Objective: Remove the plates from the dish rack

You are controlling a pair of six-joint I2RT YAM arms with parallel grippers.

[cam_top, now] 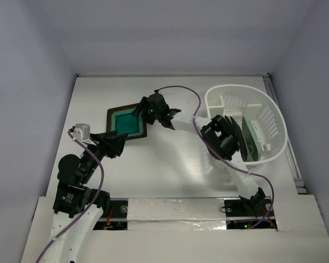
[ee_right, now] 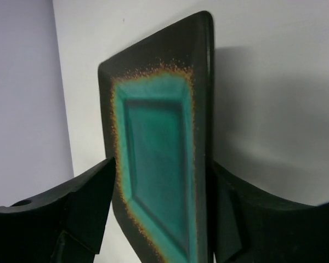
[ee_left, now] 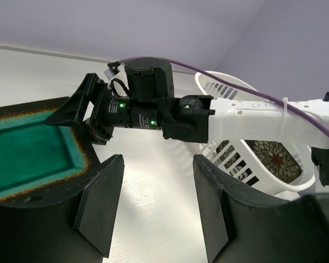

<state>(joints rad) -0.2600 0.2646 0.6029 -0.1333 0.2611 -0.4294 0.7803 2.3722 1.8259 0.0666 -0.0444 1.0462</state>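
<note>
Plates [cam_top: 247, 139] waiting in the dish rack [cam_top: 285, 137] stand on edge at the right, edges running roughly near to far, one showing a pale flower pattern on black. They lie right of and nearer than my right pincer, whose arm is much the closer, so I judge that reach is its job. My left pincer [ee_left: 159, 164] hangs open and empty at the near left, just beside the teal plate [cam_top: 126, 123]. That square, dark-rimmed plate lies tilted on the table [cam_top: 170, 159]. Farther back, my right pincer [ee_right: 162, 164] stands open astride its far-right corner.
</note>
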